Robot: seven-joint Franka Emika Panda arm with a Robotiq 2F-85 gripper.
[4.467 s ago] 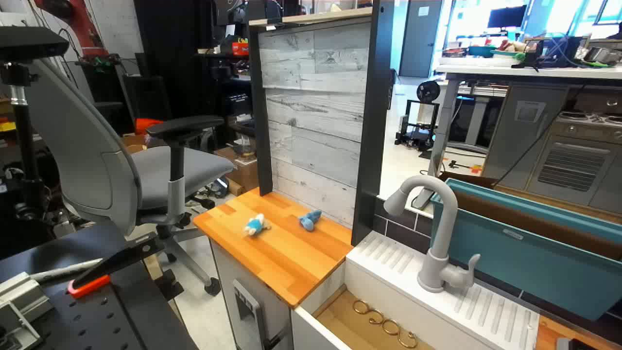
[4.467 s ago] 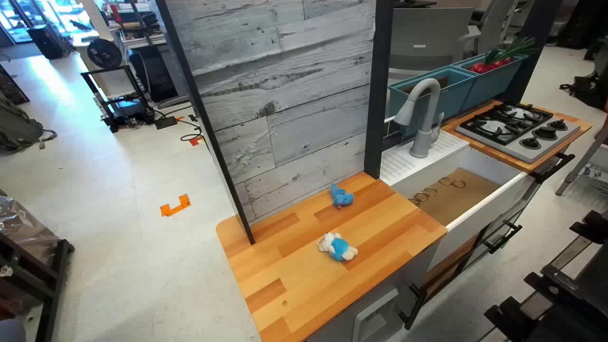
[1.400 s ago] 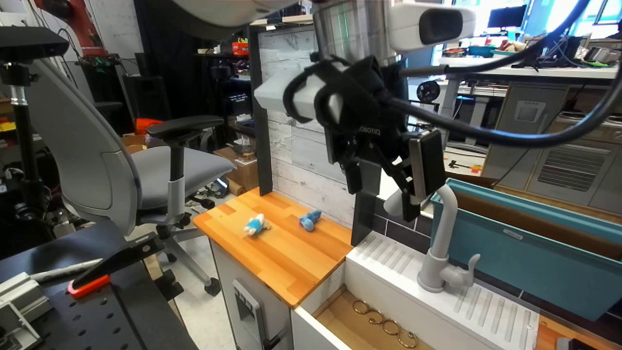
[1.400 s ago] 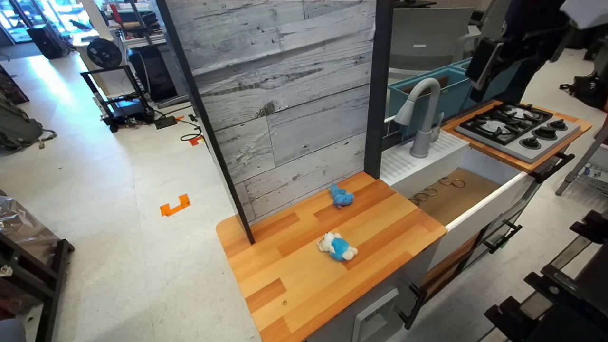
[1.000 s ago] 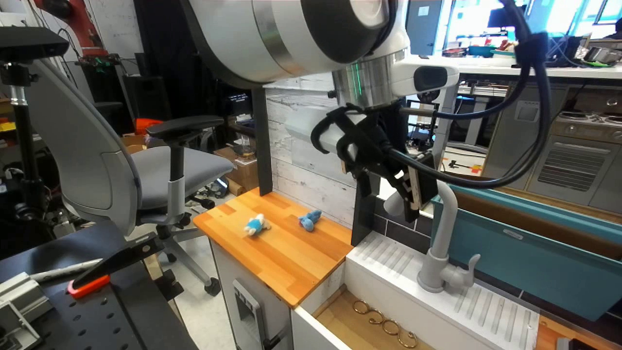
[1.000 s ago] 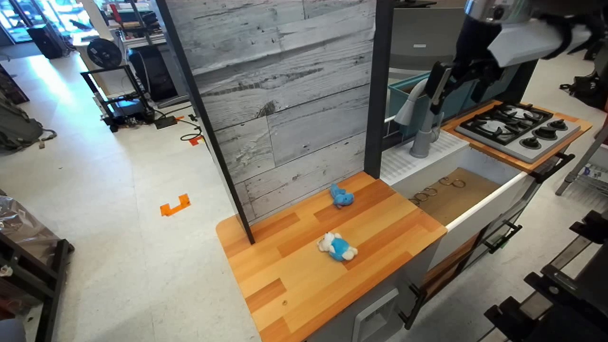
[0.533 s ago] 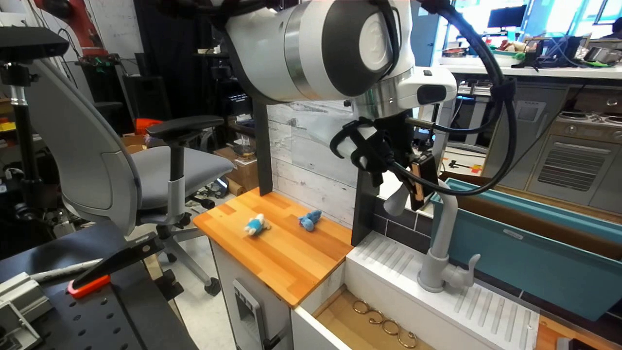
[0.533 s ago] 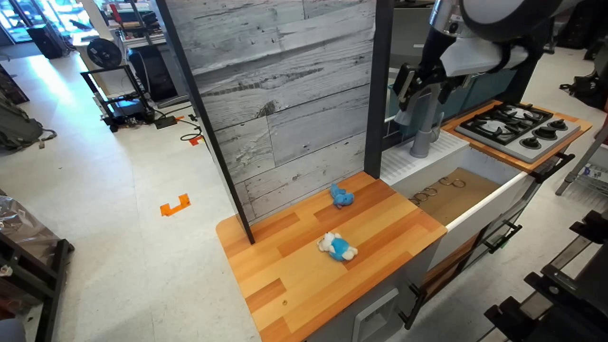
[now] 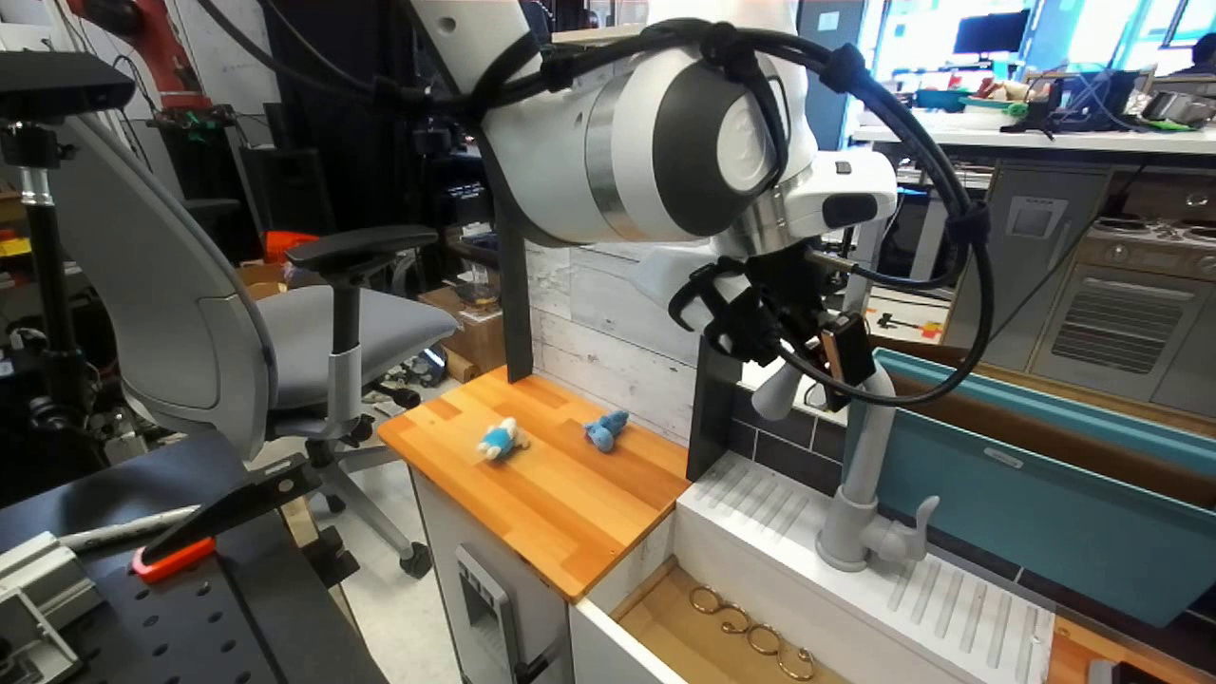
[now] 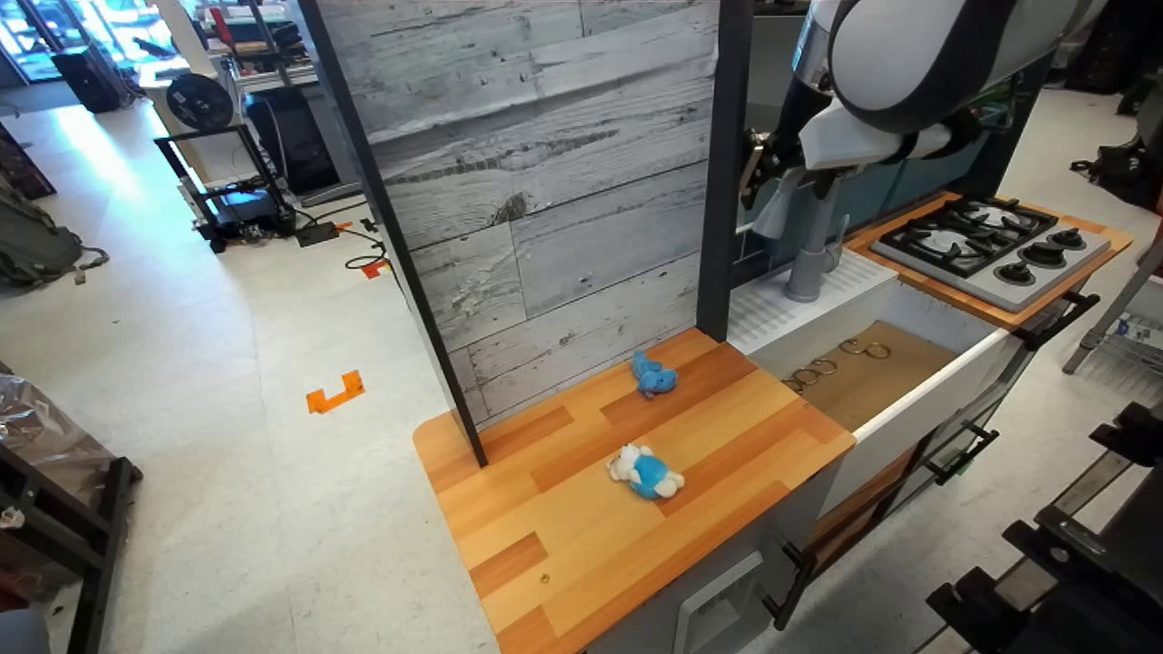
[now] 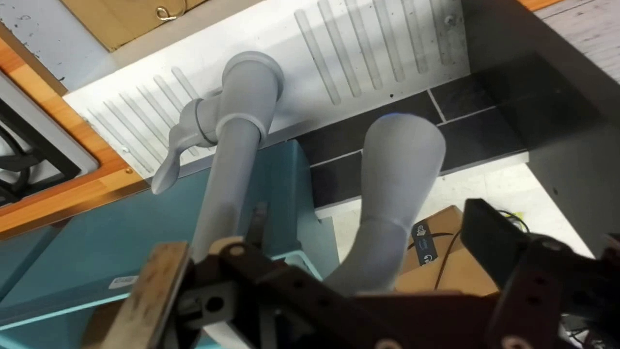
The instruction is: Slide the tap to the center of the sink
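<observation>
The tap (image 9: 850, 527) stands upright on the white ribbed rim (image 9: 760, 499) behind the sink (image 9: 655, 617); it also shows in an exterior view (image 10: 804, 272). In the wrist view its spout (image 11: 399, 169) hangs over the dark tiles, towards the black post and not over the basin. My gripper (image 9: 803, 375) is at the top of the tap in both exterior views (image 10: 789, 179). In the wrist view the gripper (image 11: 373, 230) is open, with the arched spout between its fingers (image 11: 487, 235). I cannot tell whether either finger touches it. The top of the arch is hidden.
A teal planter (image 9: 1026, 484) stands close behind the tap. A black post (image 9: 717, 408) borders the rim, beside the wooden countertop (image 9: 541, 494) with two small plush toys (image 9: 499, 439). Gold rings (image 9: 760, 638) lie in the basin. A stove (image 10: 981, 245) is on the far side.
My gripper came into view above the tap, moved in and lowered over its arch. In the last half second it sank slightly further. The tap looks almost unmoved.
</observation>
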